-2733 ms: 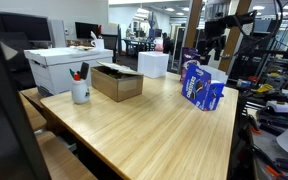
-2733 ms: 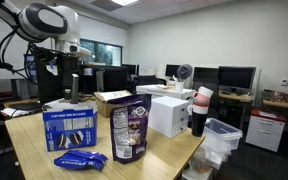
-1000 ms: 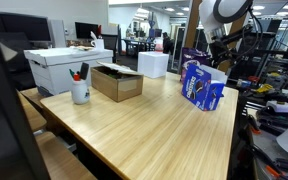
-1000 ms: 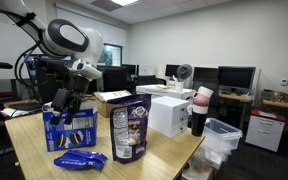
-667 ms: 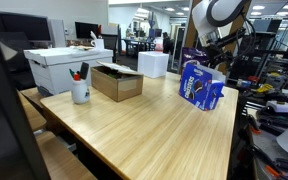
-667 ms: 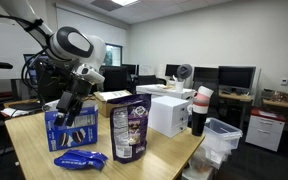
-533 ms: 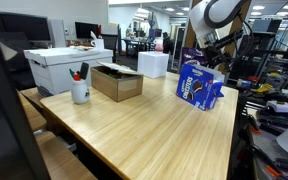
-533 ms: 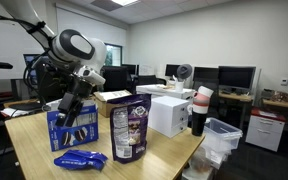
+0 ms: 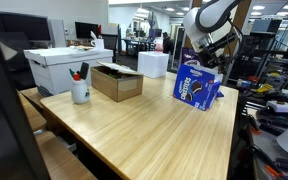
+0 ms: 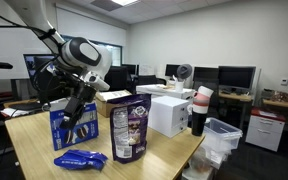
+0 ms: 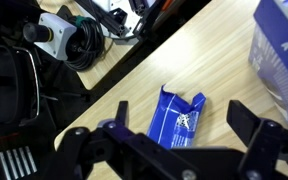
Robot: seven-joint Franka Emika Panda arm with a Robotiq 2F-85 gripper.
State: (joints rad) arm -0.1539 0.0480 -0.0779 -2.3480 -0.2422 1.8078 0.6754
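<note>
Cookie box stands upright on the table near a flat blue packet, gripper hangs close against the box with jaws spread wide and empty, so nothing looks grasped yet, gripping and lifting all left.

Arm: glossy white shells over rounded, drum-like joint housings, with dark grey bands at the joint seams. In both exterior views, dark cabling runs alongside the upper links. Wrist section: black, blocky mounting.

Gripper: matte black, two-fingered, built from angular linkage bars. In the wrist view, the fingers appear as broad black slabs with round pivot points at the knuckles.
</note>
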